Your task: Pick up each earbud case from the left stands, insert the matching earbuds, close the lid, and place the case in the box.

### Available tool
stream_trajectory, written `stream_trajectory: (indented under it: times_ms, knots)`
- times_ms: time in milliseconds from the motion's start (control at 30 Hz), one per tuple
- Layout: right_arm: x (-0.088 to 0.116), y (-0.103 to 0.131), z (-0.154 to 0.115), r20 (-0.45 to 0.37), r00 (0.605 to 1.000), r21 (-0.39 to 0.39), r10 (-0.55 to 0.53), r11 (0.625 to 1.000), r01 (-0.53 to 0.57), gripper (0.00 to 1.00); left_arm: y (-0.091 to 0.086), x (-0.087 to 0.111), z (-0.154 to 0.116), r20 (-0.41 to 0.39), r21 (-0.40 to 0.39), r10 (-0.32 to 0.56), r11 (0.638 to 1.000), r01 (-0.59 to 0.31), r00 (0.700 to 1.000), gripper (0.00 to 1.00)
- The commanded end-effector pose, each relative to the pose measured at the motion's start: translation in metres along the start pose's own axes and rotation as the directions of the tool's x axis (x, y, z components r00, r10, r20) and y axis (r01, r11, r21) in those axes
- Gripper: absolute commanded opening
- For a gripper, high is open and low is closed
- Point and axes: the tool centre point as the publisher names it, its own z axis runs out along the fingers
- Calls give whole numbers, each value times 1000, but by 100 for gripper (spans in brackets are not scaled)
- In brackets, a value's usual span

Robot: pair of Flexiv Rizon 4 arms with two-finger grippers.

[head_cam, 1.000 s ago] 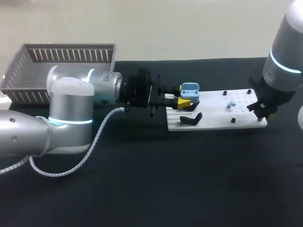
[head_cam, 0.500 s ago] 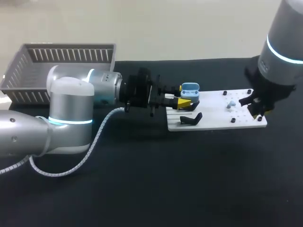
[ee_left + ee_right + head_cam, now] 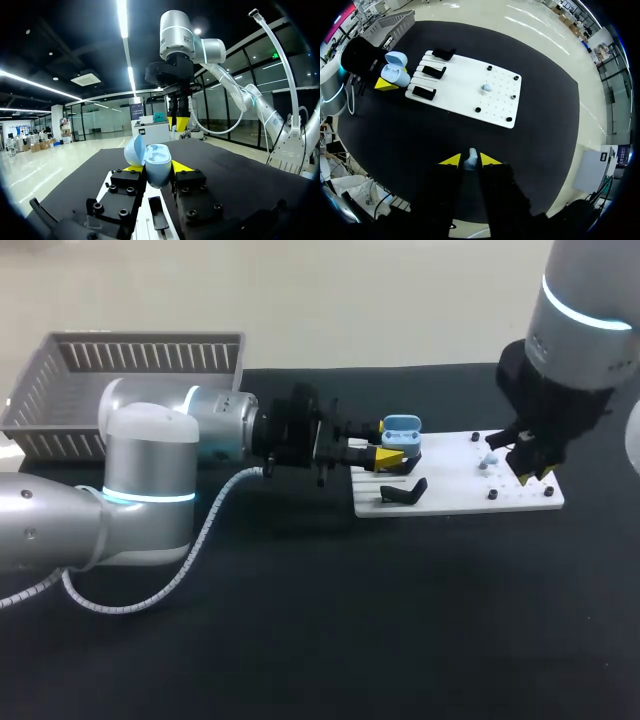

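White board (image 3: 452, 498) on black table (image 3: 350, 625)

The earbud case (image 3: 156, 172) looks like smooth pale-blue plastic with a soft sheen. It is pinched in the left gripper (image 3: 157, 167), whose blocks are matt black and whose tips are flat yellow. The earbud (image 3: 470, 158) nipped by the right gripper (image 3: 470, 161) is pale and glossy. The board (image 3: 455, 495) is smooth, semi-matt white, and its stands (image 3: 403, 492) are dull black. The table (image 3: 300, 640) is matt black and cloth-like. The far-left basket (image 3: 130, 360) is grey slatted plastic. The left arm (image 3: 150, 470) has a satin silver shell.
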Motion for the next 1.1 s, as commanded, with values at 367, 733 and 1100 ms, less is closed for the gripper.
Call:
stream_trajectory:
  times_ms: [367,733,1100]
  knots:
    - [-3,6,-7,26,999,-57,25,998,-24,0,-2,0,1,0,-7,3,1000,-3,1000,0]
    - [-15,61,-55,12,975,8,221,975,-222,0,-2,0,1,0,-7,3,1000,-3,1000,0]
    - [-25,88,-59,11,957,184,292,940,-288,0,-2,0,1,0,-7,3,1000,-3,1000,0]
